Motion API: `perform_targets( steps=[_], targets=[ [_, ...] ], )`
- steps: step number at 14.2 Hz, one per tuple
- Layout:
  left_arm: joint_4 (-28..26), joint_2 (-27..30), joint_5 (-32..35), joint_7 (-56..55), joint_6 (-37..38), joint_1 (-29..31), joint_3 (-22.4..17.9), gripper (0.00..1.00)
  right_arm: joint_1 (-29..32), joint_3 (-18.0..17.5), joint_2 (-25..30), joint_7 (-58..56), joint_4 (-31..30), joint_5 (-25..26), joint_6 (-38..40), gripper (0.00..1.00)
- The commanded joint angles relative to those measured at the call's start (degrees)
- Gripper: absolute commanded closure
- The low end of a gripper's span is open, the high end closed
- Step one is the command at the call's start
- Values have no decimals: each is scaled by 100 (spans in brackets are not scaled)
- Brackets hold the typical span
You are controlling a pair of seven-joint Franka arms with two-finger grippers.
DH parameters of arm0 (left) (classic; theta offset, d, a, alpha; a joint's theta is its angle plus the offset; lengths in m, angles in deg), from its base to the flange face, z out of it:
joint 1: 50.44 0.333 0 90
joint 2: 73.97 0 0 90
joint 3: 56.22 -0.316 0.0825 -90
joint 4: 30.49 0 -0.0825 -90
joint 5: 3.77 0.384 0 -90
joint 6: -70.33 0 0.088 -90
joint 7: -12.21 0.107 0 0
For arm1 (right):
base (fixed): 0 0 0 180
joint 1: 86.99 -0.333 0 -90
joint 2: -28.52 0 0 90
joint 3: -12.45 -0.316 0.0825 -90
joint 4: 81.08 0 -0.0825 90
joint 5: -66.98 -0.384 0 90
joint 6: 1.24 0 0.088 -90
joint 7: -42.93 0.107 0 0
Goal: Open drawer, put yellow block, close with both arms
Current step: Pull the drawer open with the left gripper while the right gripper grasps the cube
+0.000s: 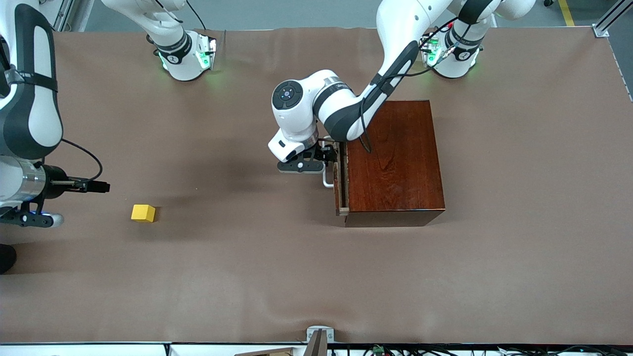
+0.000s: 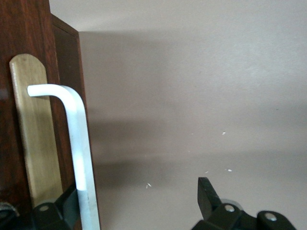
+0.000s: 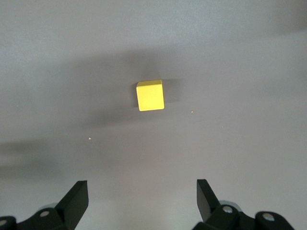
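**A:** Where does the left gripper (image 2: 139, 201) stand?

**B:** At the front of the glossy reddish-brown wooden box (image 1: 395, 158). Its black fingers are spread wide, and the white loop handle (image 2: 76, 153) runs down just inside one of them, the other well clear over bare tabletop. They bracket the handle but have not pinched it. Past the handle comes the pale wooden strip it is fixed to, then the dark face of the pale-wood sliding drawer (image 1: 340, 178), which is already slightly open.

**A:** How should that handle behave?

**B:** It looks rigid, thin and smooth, so probably slippery. Gripping the straight middle run, squarely across, seems safest; the drawer should slide if pulled straight out, while a skewed pull may jam it. The box looks heavy enough to stay put, though that is a guess.

**A:** And the right gripper (image 3: 139, 203)?

**B:** It hangs over the brown cloth-covered table (image 1: 247, 277) toward the right arm's end, fingers fully apart and empty. Ahead of its fingertips, well apart from them, sits the small bright yellow cube (image 3: 150, 95), flat on the table, a long way from the box.

**A:** Easy to pick up?

**B:** Likely light and stiff with flat, hard faces. Closing on two opposite sides, centred, should hold it; a corner grip could let it twist out.
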Motion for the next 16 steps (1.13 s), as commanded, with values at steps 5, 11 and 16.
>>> perform_targets(
  steps=[5,11,16],
  targets=[
    [114,-88,65,-187,-451,-143,47,0,89,-59,-162,36,74,-33,-56,0],
    [114,-132,-216,-169,-793,-248,56,0,89,-59,-268,36,74,-33,-206,0],
    [123,-158,-287,-160,-1162,-310,64,0,80,-50,-444,27,74,-33,-451,0]
  ],
)
